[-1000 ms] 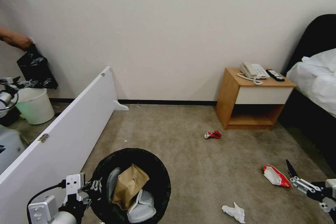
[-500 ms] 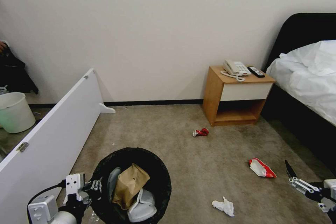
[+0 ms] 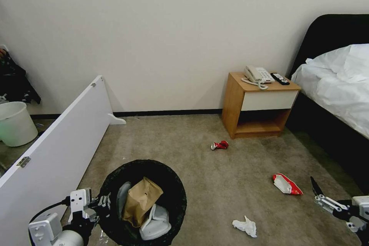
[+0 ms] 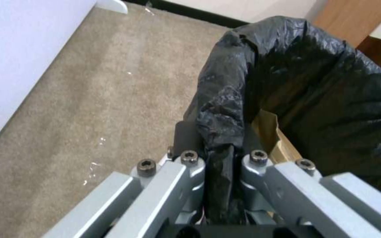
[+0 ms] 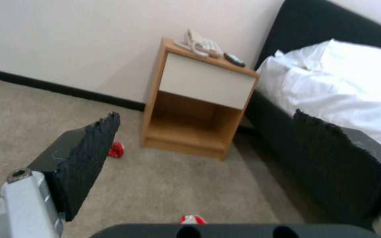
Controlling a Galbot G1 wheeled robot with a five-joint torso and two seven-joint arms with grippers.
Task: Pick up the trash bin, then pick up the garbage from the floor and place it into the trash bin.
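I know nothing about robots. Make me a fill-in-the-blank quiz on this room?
1. The left end effector grips the black-lined round trash bin by its ____.
2. The crushed red can lies on the ____.
3. The right end effector is ____.

Missing words: rim; carpet; open

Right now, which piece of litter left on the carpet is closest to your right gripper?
The red-and-white snack packet, just ahead of the open right gripper. The crumpled tissue lies farther toward the bin, and the crushed red can sits farther away, by the nightstand.

Left gripper (image 4: 220, 165) clamped, right gripper (image 5: 226, 158) agape
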